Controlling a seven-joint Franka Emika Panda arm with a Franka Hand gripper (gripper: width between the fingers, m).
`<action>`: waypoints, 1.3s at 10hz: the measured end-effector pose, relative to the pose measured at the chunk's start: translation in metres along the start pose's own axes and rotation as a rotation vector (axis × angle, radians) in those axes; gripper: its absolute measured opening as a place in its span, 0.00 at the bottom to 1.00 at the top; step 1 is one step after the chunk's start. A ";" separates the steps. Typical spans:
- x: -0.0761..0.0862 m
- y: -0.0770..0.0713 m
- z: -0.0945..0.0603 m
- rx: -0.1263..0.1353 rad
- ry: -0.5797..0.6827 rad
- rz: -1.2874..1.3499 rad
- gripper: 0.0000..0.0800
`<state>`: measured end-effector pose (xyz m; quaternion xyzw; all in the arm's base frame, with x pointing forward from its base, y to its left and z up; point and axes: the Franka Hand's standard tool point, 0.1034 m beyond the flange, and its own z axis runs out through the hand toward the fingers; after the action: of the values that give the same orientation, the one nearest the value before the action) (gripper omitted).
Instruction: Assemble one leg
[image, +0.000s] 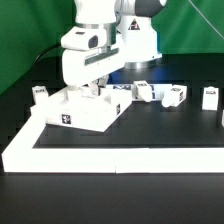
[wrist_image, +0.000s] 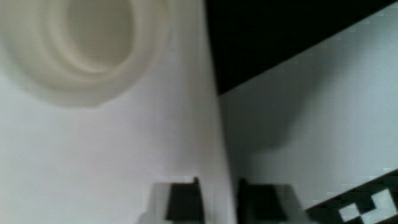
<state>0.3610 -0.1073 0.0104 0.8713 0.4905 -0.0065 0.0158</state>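
A white square tabletop (image: 82, 112) with marker tags on its sides lies on the black table at the exterior view's left. My gripper (image: 92, 91) reaches straight down onto its far part. In the wrist view the tabletop (wrist_image: 107, 140) fills most of the picture, with one round screw hole (wrist_image: 86, 45) in it. Its thin white edge runs between my two dark fingers (wrist_image: 178, 202), and the gripper (wrist_image: 217, 188) is closing on that edge. White legs lie behind: one (image: 40, 93) at the left, two (image: 141, 91) (image: 175, 96) near the middle, and one (image: 210, 97) at the right.
A long white L-shaped wall (image: 100, 155) runs along the front of the table and up the left side, close against the tabletop. The robot's base (image: 135, 45) stands behind. A green curtain closes the back.
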 end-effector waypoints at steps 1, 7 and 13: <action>0.000 0.000 0.000 -0.001 0.000 -0.003 0.07; 0.011 0.006 -0.021 0.017 0.002 -0.243 0.07; 0.017 0.003 -0.030 0.006 0.009 -0.282 0.07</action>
<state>0.3723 -0.0933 0.0397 0.7937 0.6082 -0.0064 0.0100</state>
